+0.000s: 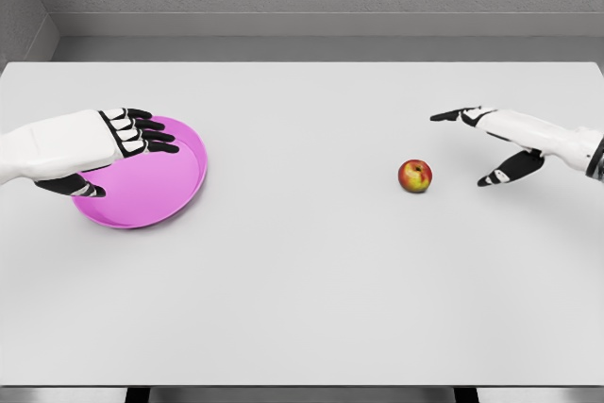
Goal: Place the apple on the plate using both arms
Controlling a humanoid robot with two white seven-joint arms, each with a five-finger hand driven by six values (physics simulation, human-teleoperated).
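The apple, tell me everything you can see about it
The apple is small and round, red with a yellow-green patch and a dark dip at its top, glossy skin. It sits upright on the bare white table, right of the middle, casting a faint shadow. Nothing touches it: the right hand, fingers spread, is off to its right.

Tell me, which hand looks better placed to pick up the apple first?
The right hand, I think. It hovers open just beside the apple, on the apple's side of the table. The left hand is far off, spread above the pink plate.
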